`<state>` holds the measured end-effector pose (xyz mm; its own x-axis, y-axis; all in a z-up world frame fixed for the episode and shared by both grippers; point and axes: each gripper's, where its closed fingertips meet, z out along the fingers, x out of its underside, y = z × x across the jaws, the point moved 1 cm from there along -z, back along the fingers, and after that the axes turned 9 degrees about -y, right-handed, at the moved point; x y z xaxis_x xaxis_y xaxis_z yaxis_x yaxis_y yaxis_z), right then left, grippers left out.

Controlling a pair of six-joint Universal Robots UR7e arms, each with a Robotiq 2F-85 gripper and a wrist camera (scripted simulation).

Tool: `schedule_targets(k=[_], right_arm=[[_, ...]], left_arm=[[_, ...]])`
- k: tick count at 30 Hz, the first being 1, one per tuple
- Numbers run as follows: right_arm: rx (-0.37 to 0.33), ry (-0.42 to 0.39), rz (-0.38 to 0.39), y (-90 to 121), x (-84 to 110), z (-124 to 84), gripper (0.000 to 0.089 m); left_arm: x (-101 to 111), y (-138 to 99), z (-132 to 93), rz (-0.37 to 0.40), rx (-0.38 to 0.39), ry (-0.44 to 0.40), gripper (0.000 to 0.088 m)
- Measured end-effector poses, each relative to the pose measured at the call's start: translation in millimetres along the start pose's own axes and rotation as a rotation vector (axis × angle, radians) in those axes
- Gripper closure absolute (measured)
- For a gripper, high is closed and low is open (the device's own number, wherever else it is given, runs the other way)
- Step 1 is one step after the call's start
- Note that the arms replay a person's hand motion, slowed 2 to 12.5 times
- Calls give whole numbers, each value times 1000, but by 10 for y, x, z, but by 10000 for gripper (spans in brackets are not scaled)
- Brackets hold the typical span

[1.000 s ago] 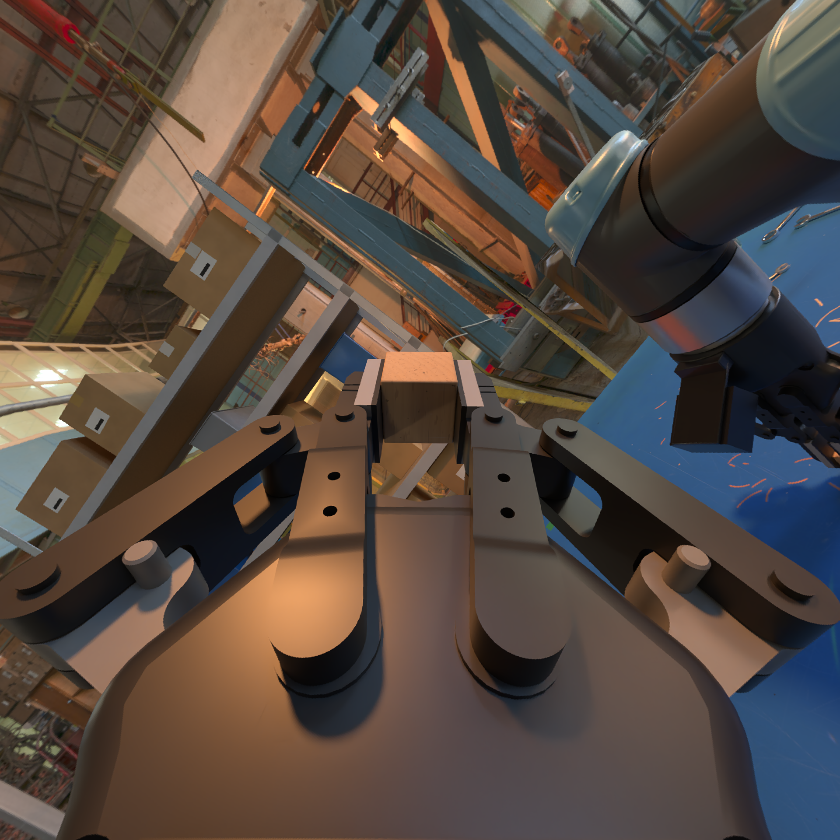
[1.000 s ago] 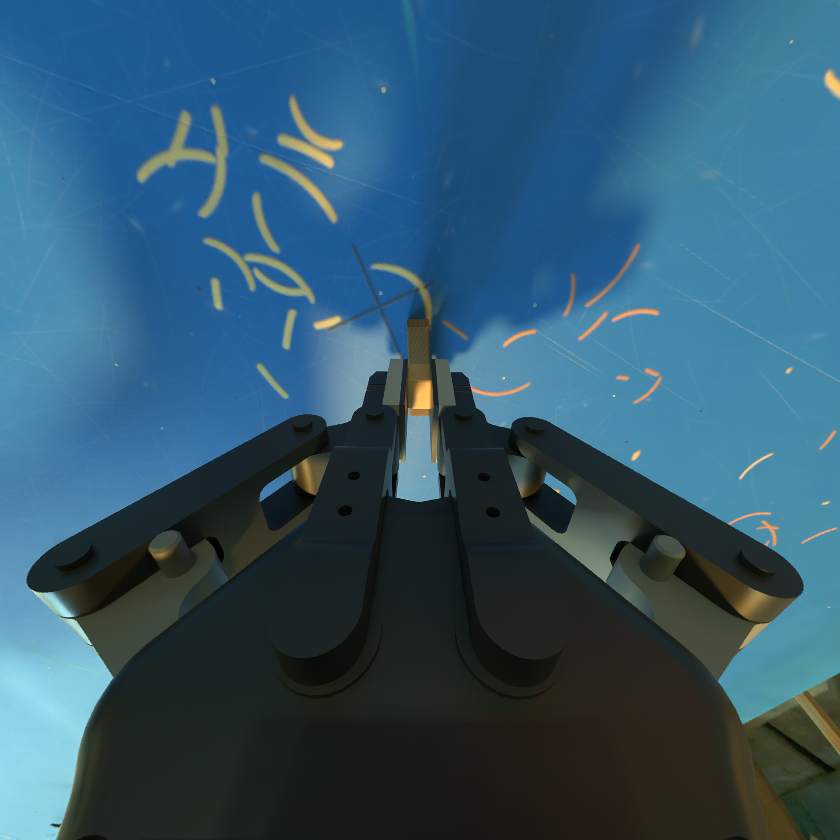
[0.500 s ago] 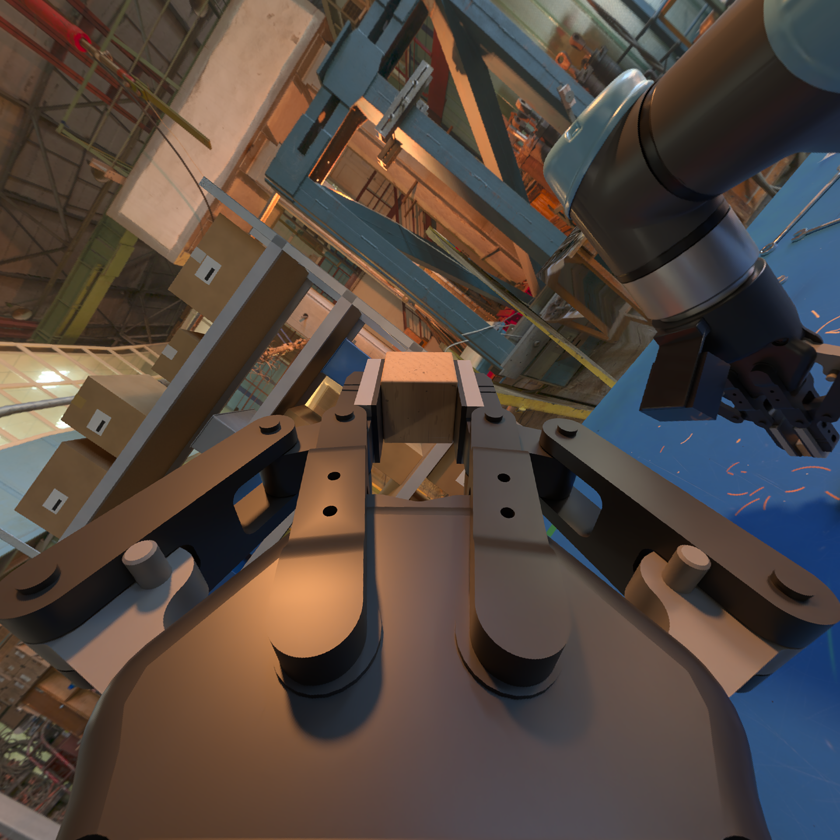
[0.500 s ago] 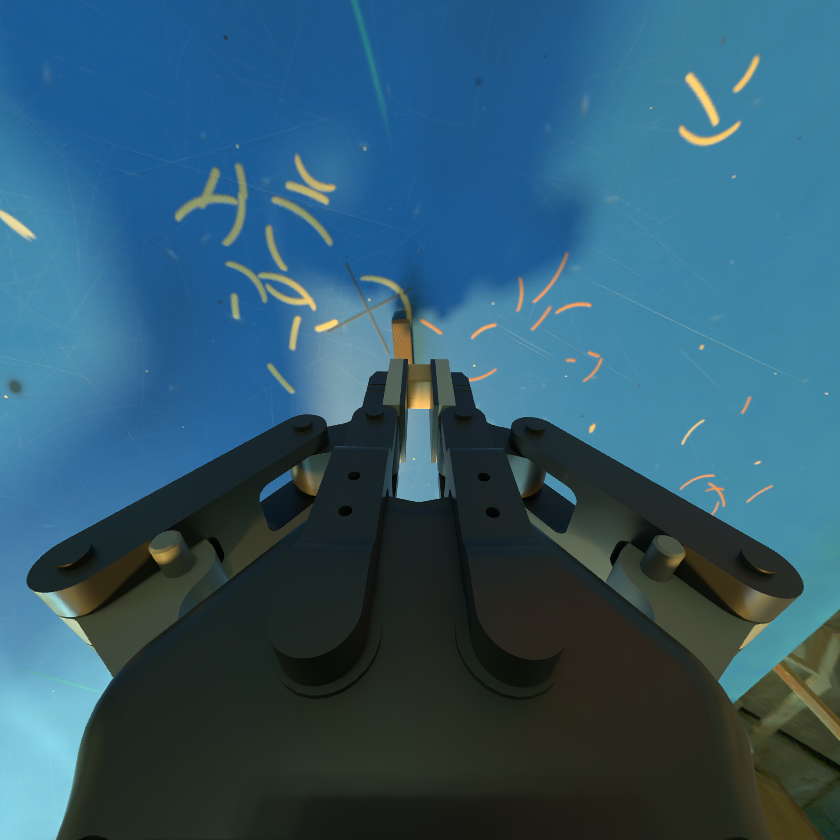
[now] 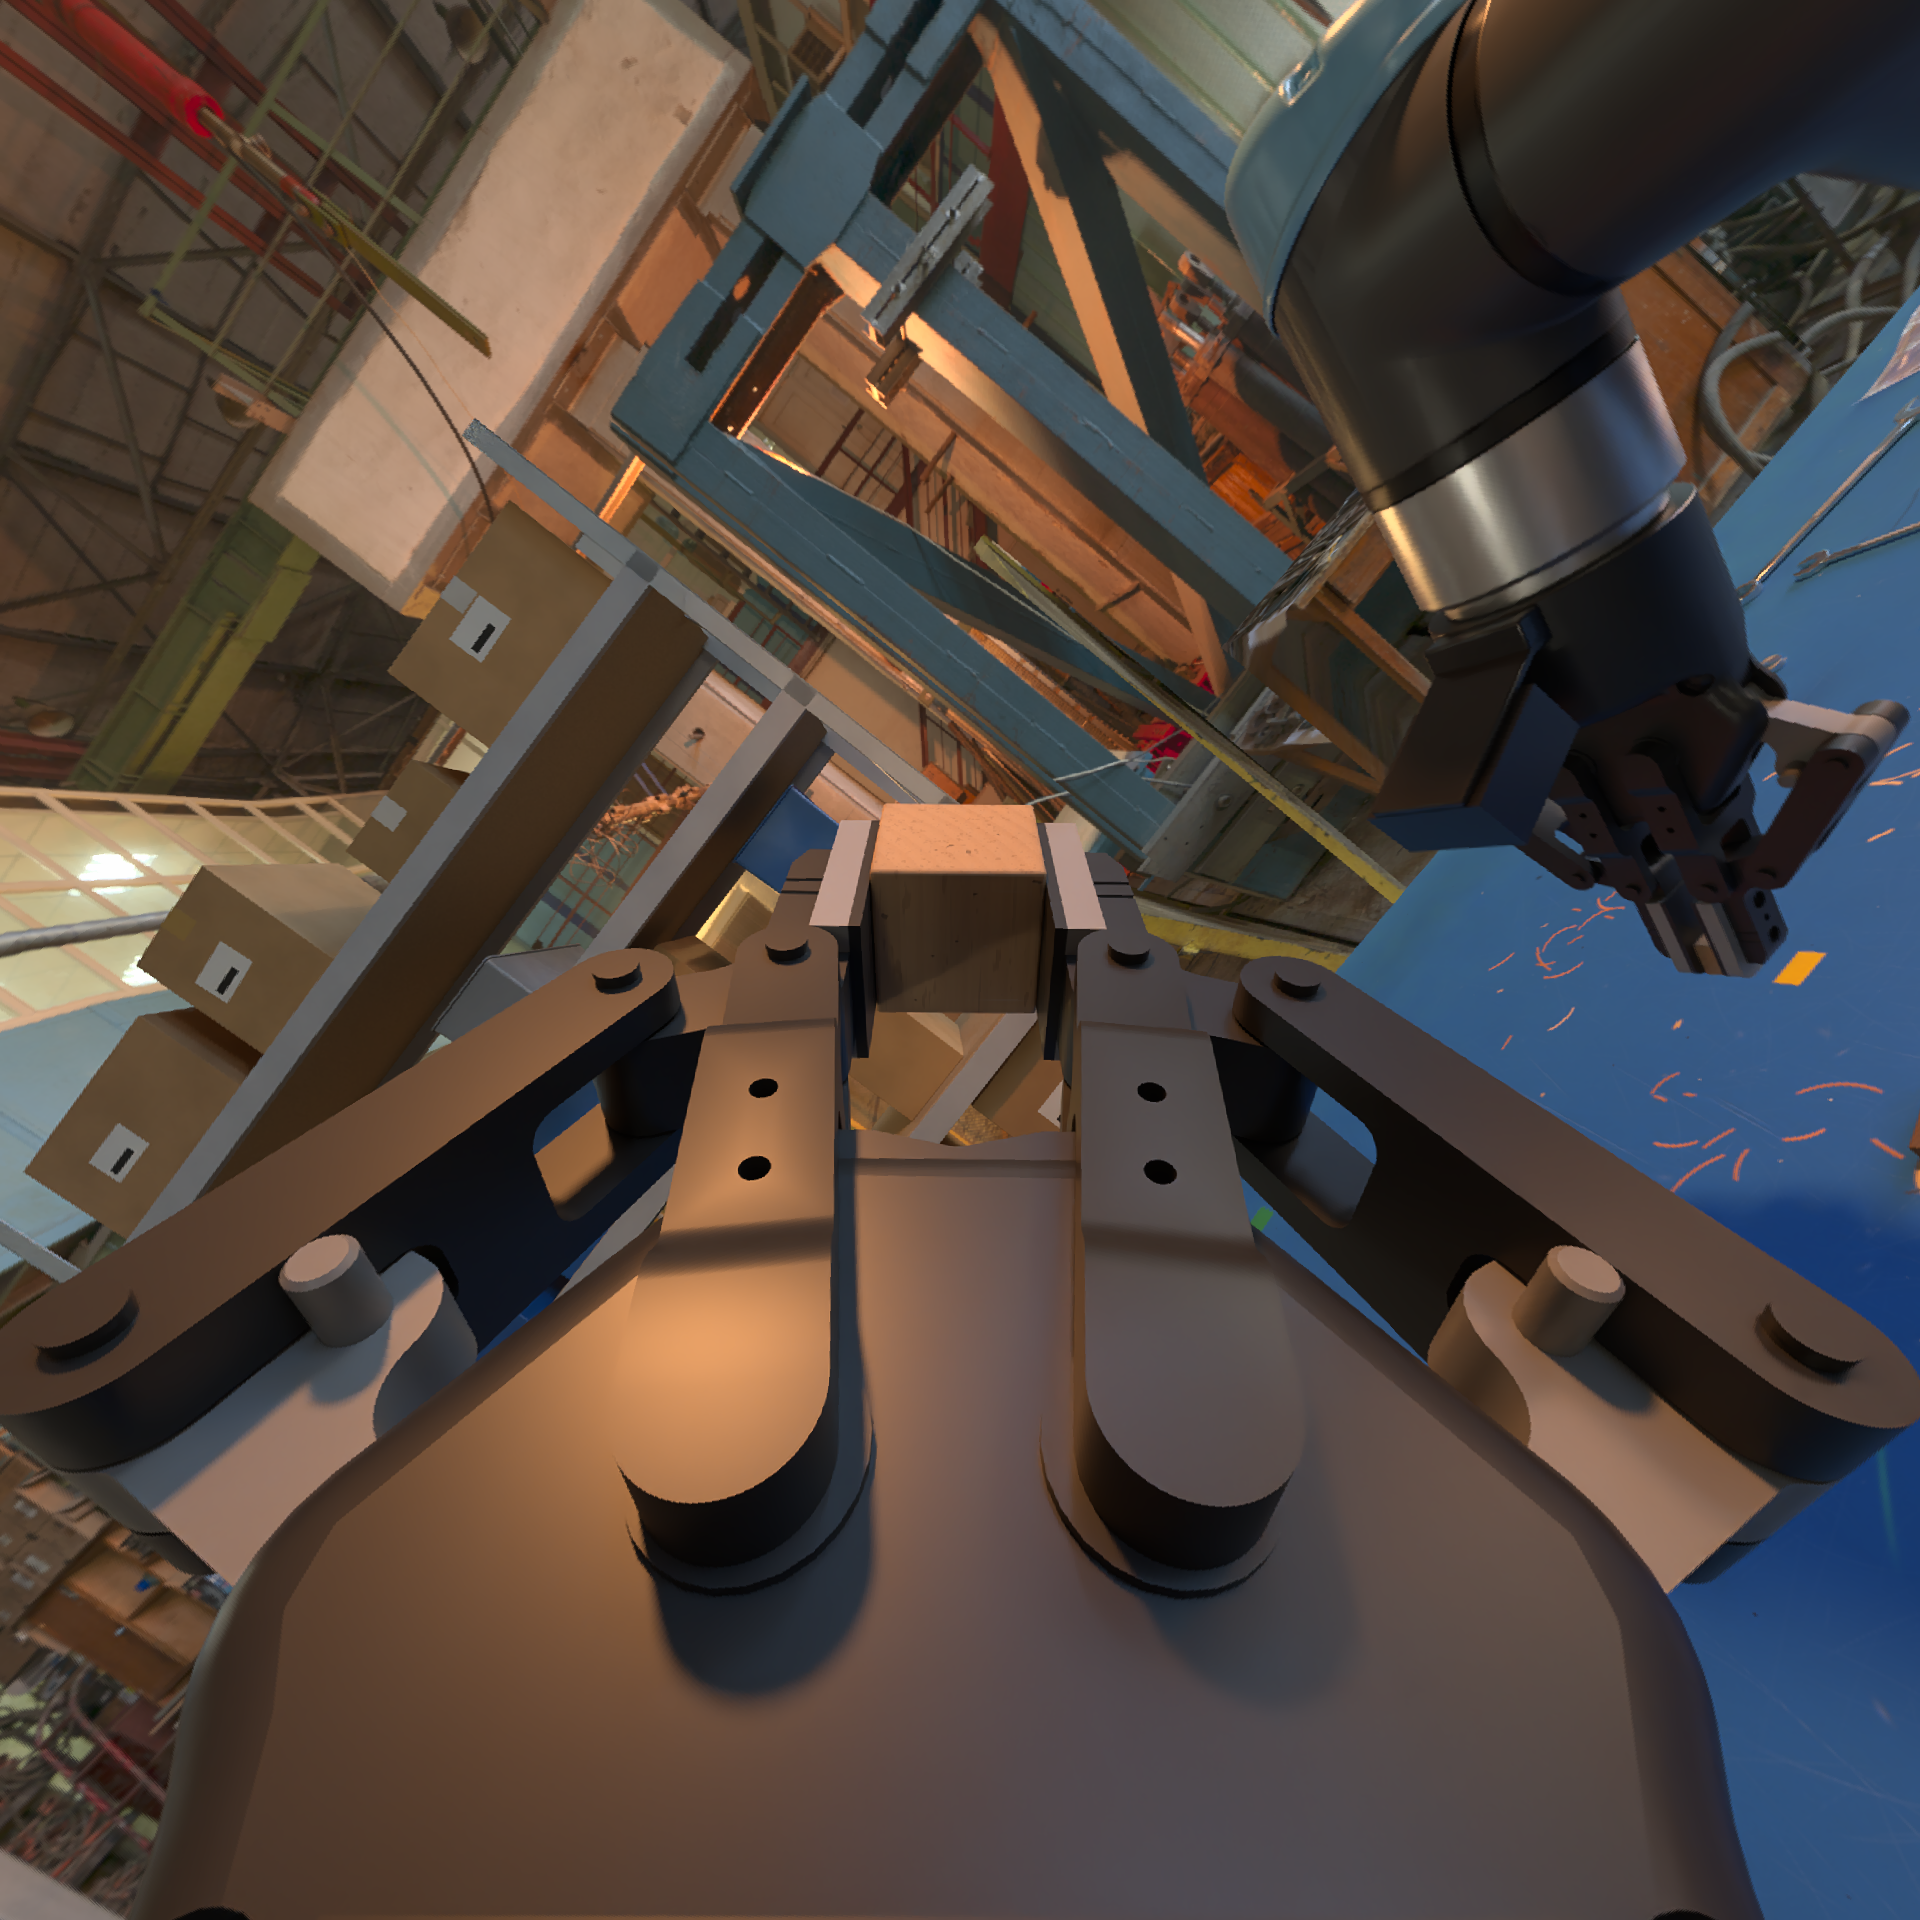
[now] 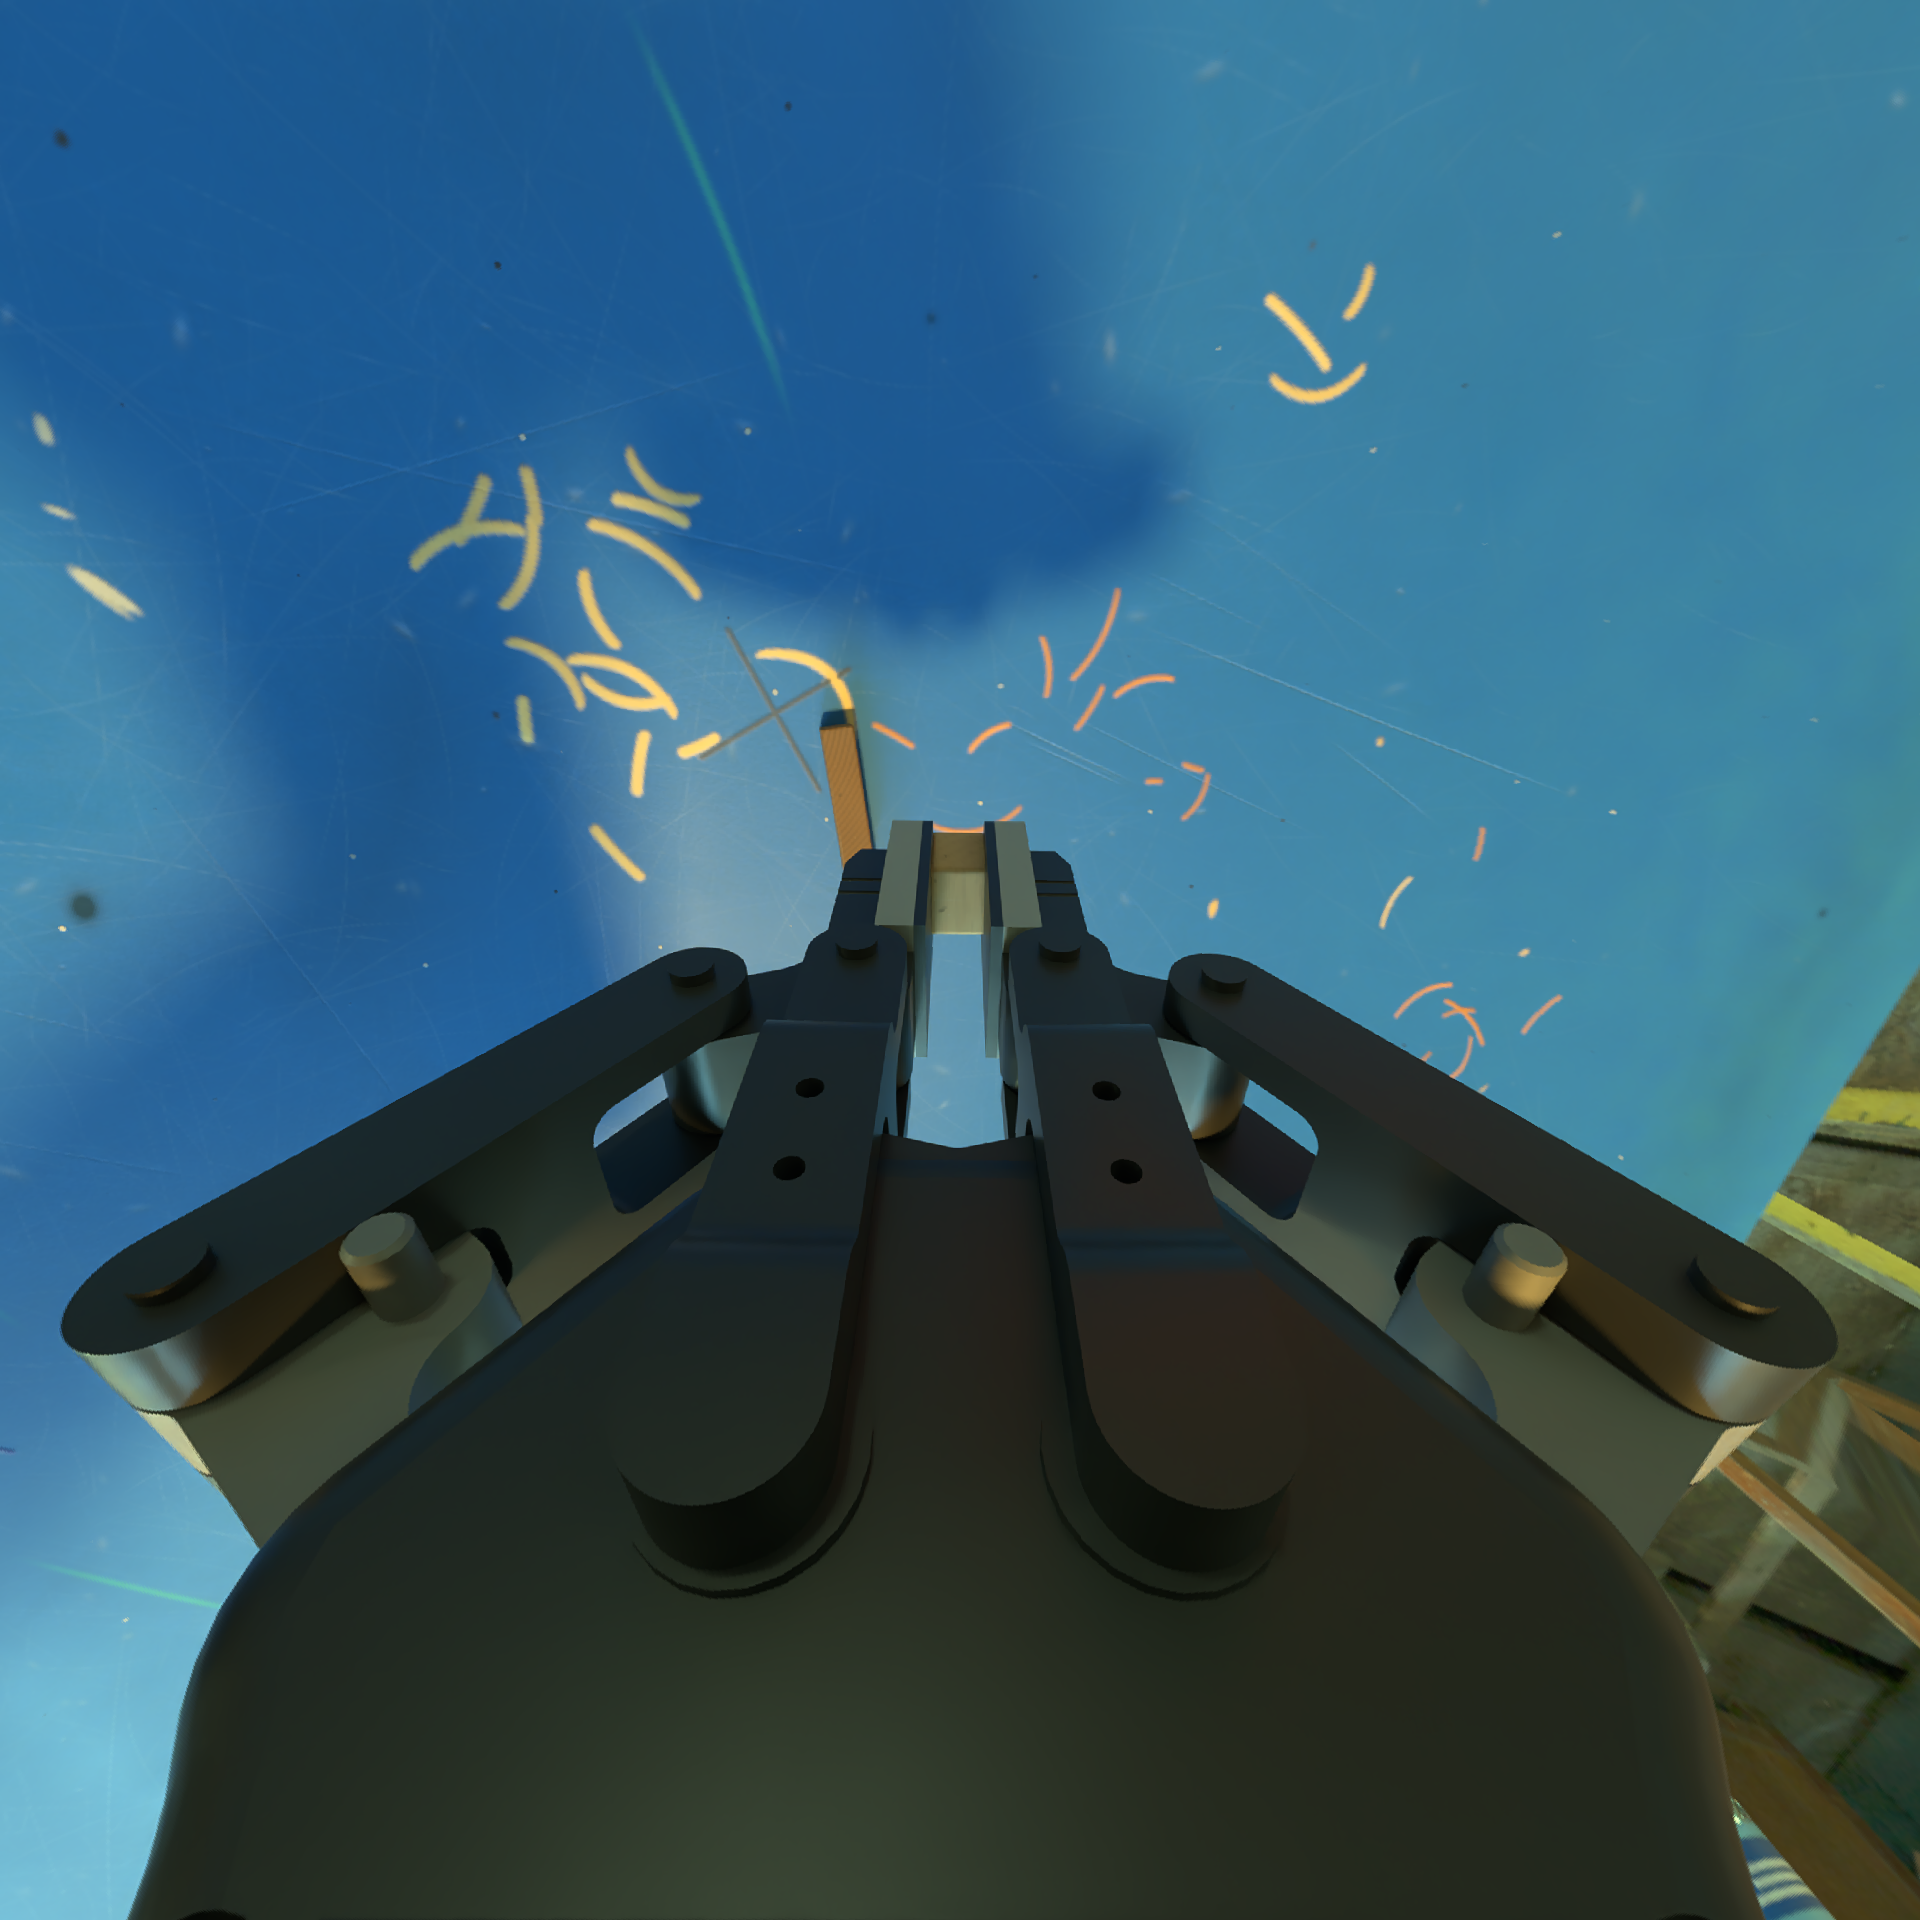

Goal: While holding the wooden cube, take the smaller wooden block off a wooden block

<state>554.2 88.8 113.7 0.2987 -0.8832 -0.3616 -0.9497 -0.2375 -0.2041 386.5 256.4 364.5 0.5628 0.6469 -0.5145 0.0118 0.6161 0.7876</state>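
Counter (image 6: pixel 1455 520) first: the blue top fills the right wrist view, its edge showing only at the lower right corner, and the right gripper (image 6: pixel 956 868) points down at it with jaws closed on the smaller wooden block (image 6: pixel 957 891). Just left of and beyond them, the wooden block (image 6: pixel 844 779) runs lengthwise away. It lay straight ahead before; the left gripper (image 5: pixel 956 914) stays clamped on the wooden cube (image 5: pixel 954 920).

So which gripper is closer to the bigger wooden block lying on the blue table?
Right. The right gripper, shut on the smaller wooden block, sits just beside the wooden block on the table. The left gripper holds the wooden cube farther off.
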Motion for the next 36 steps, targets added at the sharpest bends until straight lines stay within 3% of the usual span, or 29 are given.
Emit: schedule_targets(k=[20, 36], right_arm=[[202, -59, 47, -299, -47, -784, 809], [328, -99, 151, -486, 92, -1427, 809]], left_arm=[[-55, 10, -29, -3, -2, -13, 632], [-84, 9, -38, -2, -2, -15, 632]])
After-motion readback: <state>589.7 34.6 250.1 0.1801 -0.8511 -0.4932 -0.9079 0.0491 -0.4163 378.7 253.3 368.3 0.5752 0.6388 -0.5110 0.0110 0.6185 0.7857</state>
